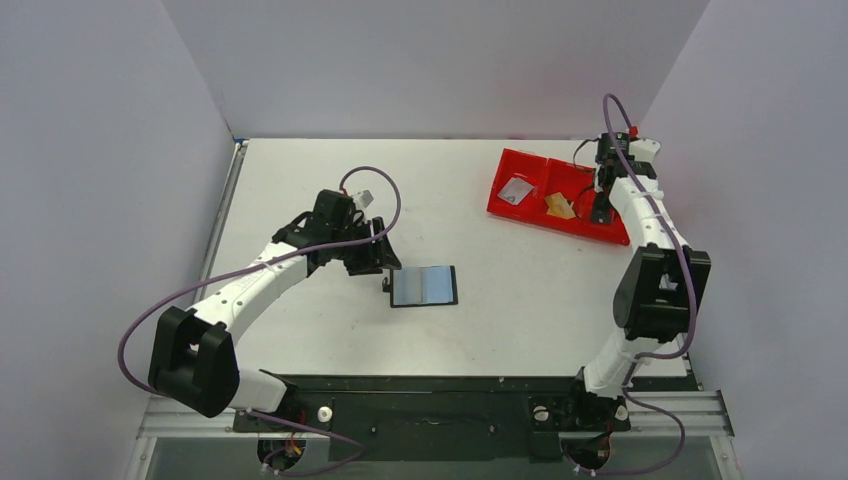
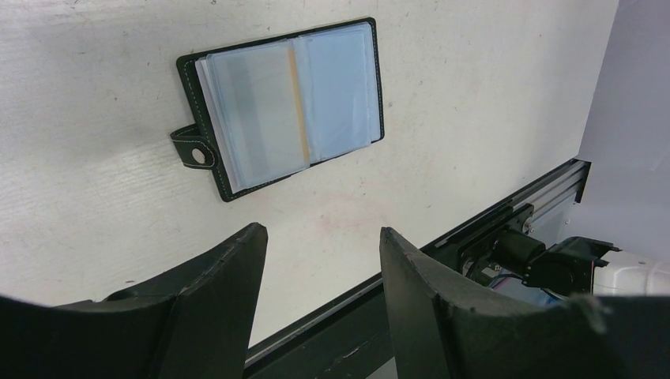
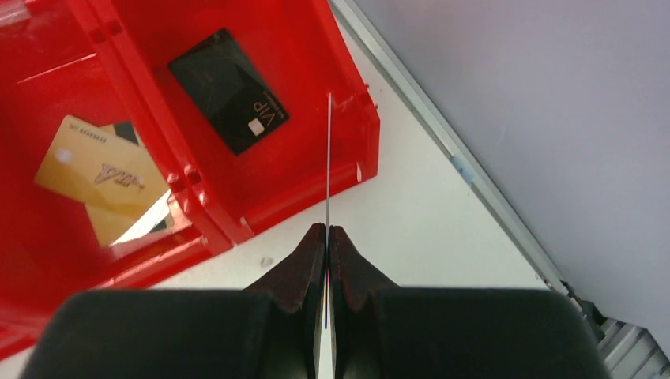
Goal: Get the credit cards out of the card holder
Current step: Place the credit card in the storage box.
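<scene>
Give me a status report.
Left gripper open, beside the open card holder. Right gripper shut on a card over the red tray. Nothing blocking.

Red tray [image 1: 530, 214] at upper right of top view, set askew on white surface [image 1: 520, 320], close to its right edge; inner dividers split tray into compartments; tray corner [image 3: 316, 197] fills upper left of right wrist view; pale grey walls [image 1: 420, 60] on three sides; aluminium rail [image 1: 700, 410] and black plate [image 1: 430, 400] along bottom edge.
</scene>
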`<state>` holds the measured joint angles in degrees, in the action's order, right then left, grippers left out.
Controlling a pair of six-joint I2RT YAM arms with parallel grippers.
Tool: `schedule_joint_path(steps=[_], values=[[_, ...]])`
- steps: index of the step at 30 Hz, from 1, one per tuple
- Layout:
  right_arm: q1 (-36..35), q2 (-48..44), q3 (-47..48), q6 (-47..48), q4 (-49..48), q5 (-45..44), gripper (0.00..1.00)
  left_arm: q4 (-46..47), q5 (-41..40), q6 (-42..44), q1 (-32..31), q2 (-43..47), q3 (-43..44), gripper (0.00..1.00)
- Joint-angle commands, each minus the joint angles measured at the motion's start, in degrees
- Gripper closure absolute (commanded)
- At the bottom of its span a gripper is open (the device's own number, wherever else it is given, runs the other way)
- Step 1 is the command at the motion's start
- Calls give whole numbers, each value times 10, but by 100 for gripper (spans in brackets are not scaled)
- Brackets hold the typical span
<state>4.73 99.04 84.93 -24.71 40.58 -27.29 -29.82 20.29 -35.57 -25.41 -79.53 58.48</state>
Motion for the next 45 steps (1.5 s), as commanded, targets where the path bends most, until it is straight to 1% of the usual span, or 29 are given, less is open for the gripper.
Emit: schedule_joint_path(steps=[1, 4, 8, 16, 23, 27, 29, 31, 33, 40, 45], values=[[3, 55, 76, 33, 17, -43, 100, 18, 12, 7, 4, 19, 2, 48], [5, 106, 133, 42, 32, -50, 100, 19, 13, 7, 4, 18, 1, 48], [9, 153, 178, 49, 42, -50, 100, 17, 13, 8, 6, 20, 3, 48], [13, 213, 212, 54, 45, -32, 100, 13, 12, 10, 10, 23, 3, 48], [15, 241, 226, 53, 52, -24, 100, 11, 12, 11, 11, 24, 5, 48], [16, 245, 232, 52, 58, -25, 93, 12, 12, 12, 11, 24, 4, 48], [17, 241, 234, 49, 62, -23, 87, 12, 12, 12, 10, 24, 4, 48], [18, 235, 234, 48, 63, -18, 79, 12, 12, 12, 11, 23, 4, 48], [18, 230, 235, 44, 64, -13, 75, 14, 13, 12, 11, 22, 4, 48], [18, 197, 239, 27, 77, 7, 69, 14, 12, 11, 10, 21, 4, 48], [16, 154, 233, 8, 88, 29, 61, 16, 6, 8, 11, 18, 0, 48]])
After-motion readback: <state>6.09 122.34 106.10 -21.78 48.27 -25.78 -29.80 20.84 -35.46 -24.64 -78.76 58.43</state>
